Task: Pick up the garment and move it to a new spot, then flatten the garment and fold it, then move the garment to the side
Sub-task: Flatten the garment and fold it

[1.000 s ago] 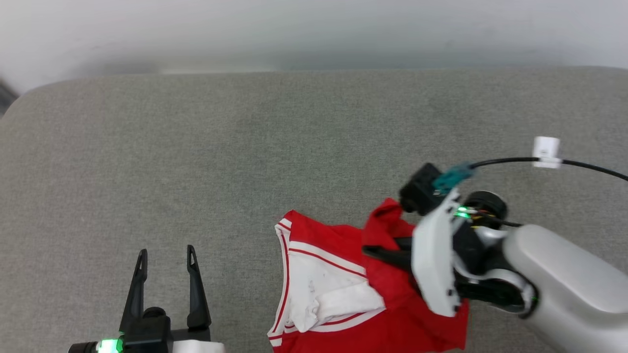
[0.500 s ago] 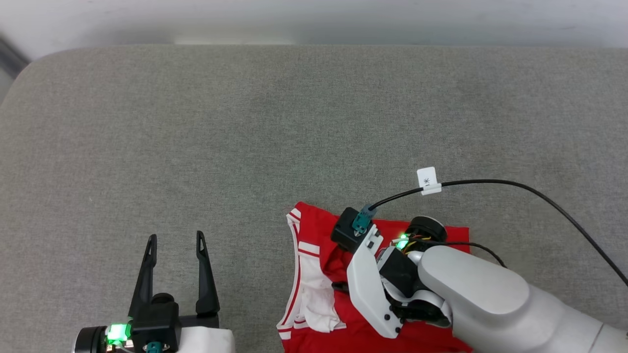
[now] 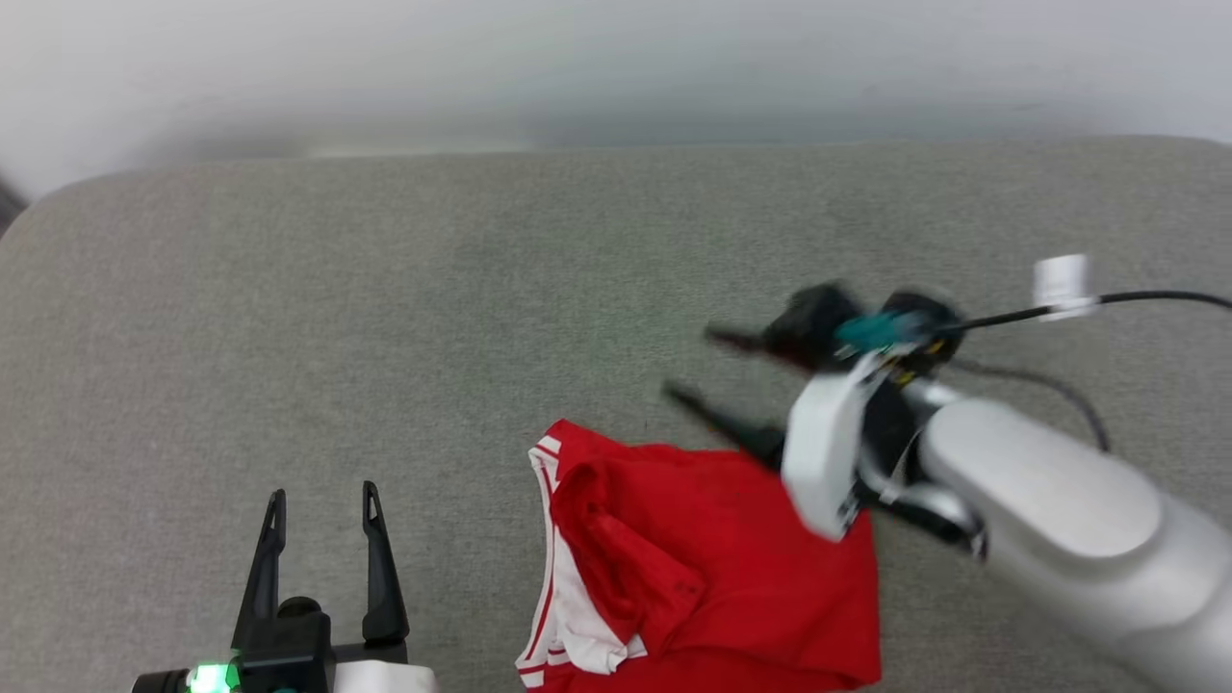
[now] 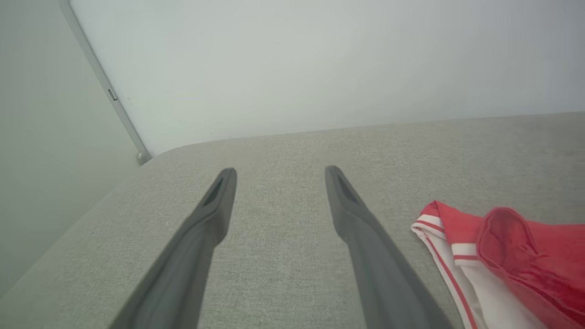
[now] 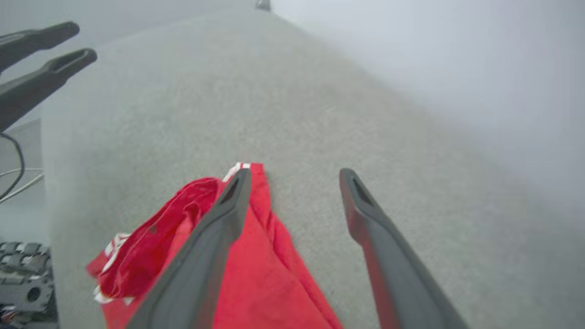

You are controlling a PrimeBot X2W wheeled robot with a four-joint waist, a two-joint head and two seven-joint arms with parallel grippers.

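Surface: a grey fabric-covered surface [image 3: 385, 289] is seen stretching left to right, with a pale wall [image 3: 616, 58] behind its far edge.

Garment: the garment [image 3: 712, 558] is laid in a rough rectangle on the near part of the surface, a little right of the middle. Plain red cloth is turned up over most of it. A white sleeve with red-and-white striped trim is shown at its near left edge, and a loose red fold is draped over that sleeve. The near edge is cut off by the bottom of the head view.

Right gripper: the right gripper [image 3: 693, 364] is seen at the garment's far right corner, pointing left, and is blurred in the head view. In the right wrist view its fingers are spread wide apart with nothing gripped, and red cloth and grey surface seen between them. One finger is seen across the red cloth; whether it is touched cannot be told.

Left gripper: the left gripper [image 3: 324, 496] is held at the near left, well apart from the garment, with its fingers parted and nothing gripped.

Cable: a black cable with a white tag [image 3: 1064, 279] is run from the right wrist toward the right.
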